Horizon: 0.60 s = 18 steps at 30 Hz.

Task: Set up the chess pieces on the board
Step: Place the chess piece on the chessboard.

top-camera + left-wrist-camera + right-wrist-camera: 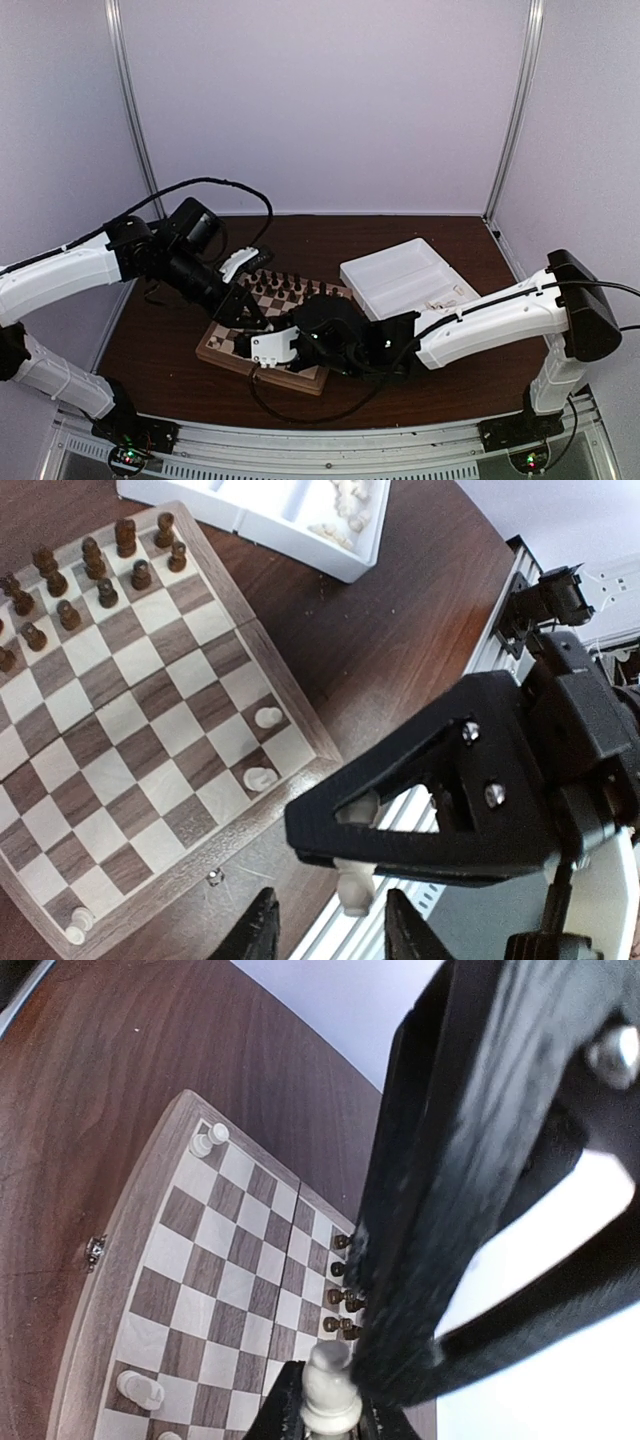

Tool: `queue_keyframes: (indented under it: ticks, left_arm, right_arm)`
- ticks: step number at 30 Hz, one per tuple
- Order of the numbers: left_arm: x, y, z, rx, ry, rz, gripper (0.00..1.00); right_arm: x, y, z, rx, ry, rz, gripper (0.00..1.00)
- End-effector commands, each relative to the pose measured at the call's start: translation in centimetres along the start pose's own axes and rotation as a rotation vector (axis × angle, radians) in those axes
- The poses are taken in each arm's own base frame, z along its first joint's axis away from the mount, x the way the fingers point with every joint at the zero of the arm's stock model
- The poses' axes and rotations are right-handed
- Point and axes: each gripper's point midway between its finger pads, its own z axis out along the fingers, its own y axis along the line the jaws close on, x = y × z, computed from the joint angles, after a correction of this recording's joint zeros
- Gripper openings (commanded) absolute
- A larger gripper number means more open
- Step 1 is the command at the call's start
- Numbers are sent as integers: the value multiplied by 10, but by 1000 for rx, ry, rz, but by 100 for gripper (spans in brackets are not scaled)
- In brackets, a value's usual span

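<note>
Right gripper was closed on one cream chess piece, pinched between its fingertips. Left gripper stood open astride the same piece, its fingers clear of it on both sides; this was judged a hand-over. Both hung close together near the near edge of the board.

Risks noted: the left fingers could brush the piece on withdrawal and twist it out of a narrow grip. Dropped there, it might fall outside the board or strike the cream pieces set beside that edge. Dark pieces stood well apart.
</note>
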Motion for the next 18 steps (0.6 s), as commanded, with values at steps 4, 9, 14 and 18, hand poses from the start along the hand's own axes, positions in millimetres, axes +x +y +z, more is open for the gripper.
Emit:
queue_keyframes:
  ticks: [4,9,14,18]
  left_arm:
    - [-23,11,-39,-141,-241,27,48]
    - [-25,15,-56,-190,-325,20,54]
    - [-29,0,-55,-97,-377,76,54]
    - [-36,-20,-50,24,-446,168,54]
  right_arm:
    - [12,-12,-20,-5,-61,212,0]
    - [26,-7,-34,-43,-101,370,0]
    - [25,-16,-56,-125,-241,640,0]
    - [17,-28,-68,-179,-361,814,1]
